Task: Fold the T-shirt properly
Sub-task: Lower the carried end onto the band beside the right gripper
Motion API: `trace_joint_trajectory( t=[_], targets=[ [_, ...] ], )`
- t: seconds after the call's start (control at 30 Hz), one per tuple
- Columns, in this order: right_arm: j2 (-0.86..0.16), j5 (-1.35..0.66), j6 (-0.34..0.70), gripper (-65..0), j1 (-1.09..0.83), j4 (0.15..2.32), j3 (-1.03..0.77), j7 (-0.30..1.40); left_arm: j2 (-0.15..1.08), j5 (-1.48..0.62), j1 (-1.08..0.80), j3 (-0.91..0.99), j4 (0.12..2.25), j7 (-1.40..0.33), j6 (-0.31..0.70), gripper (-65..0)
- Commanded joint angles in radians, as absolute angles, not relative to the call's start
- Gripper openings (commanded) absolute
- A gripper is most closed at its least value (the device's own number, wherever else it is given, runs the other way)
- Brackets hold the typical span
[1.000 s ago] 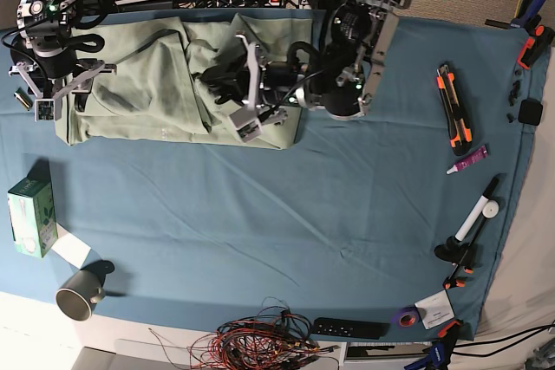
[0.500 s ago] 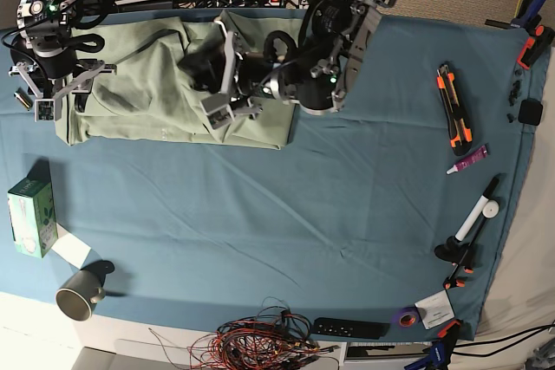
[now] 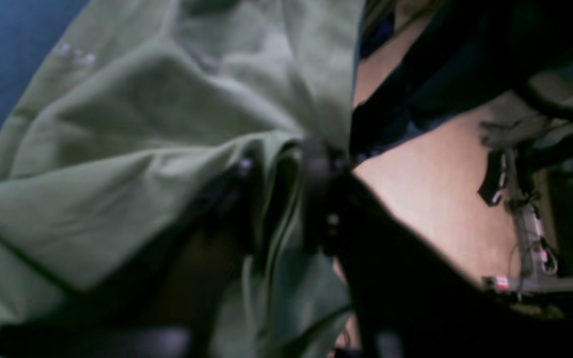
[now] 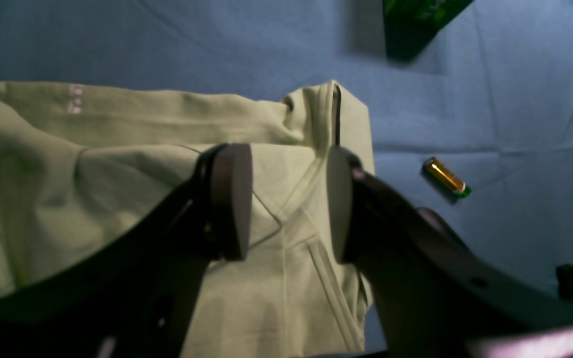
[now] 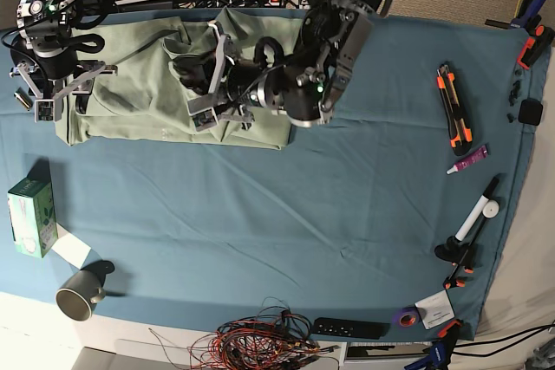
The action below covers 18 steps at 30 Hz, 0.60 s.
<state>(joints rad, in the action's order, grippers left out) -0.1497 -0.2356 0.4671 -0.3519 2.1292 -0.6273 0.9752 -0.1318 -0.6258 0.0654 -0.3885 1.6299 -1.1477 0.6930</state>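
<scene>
We are seeing the T-shirt [image 5: 143, 84] lying rumpled at the cloth's [image 5: 286, 214] ten o'clock corner. Our left gripper [image 3: 276, 199] is pinching a bunched fold of the shirt between nearly closed fingers. Our right gripper [image 4: 286, 204] is hovering with jaws apart over the shirt's edge at nine o'clock, holding nothing.

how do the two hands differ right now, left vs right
The left hand reaches across the middle of the T-shirt with cloth bunched between its fingers; the right hand sits at the shirt's edge with its pads apart and nothing between them. In the left wrist view the fingers stand close together around a fold; the right hand's gap is wide, showing flat cloth below. Both are over the shirt.
</scene>
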Motion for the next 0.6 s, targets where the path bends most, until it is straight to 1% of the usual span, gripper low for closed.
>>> trace_joint_trajectory(
  t=[0.0,0.07,0.13,0.27,0.4,0.57],
  targets=[
    [-0.164,-0.239,0.46,-40.1,-0.349,2.145,-0.634,0.95,-0.146,-0.647,0.084,-0.375,1.649,-1.142,0.698,-57.5],
    [-0.164,-0.239,0.46,-40.1,-0.349,2.145,-0.634,0.95,-0.134,-0.648,0.084,-0.346,1.653,-1.145,0.697,-58.2],
    [-0.164,-0.239,0.46,-40.1,-0.349,2.145,-0.634,0.95,-0.112,-0.65,0.083,-0.317,1.658,-1.145,0.673,-64.8],
    [-0.164,-0.239,0.46,-40.1,-0.349,2.145,-0.634,0.949,-0.055,-0.65,0.081,-0.267,1.658,-1.163,0.664,-65.0],
    [-0.164,-0.239,0.46,-40.1,-0.349,2.145,-0.634,0.949,-0.01,-0.636,0.054,-0.24,1.658,-1.164,0.561,-65.0],
    [-0.163,-0.239,0.459,-40.1,-0.349,2.145,-0.634,0.95,-0.001,-0.558,-0.004,-0.238,1.658,-1.149,0.465,-65.0]
  ],
)
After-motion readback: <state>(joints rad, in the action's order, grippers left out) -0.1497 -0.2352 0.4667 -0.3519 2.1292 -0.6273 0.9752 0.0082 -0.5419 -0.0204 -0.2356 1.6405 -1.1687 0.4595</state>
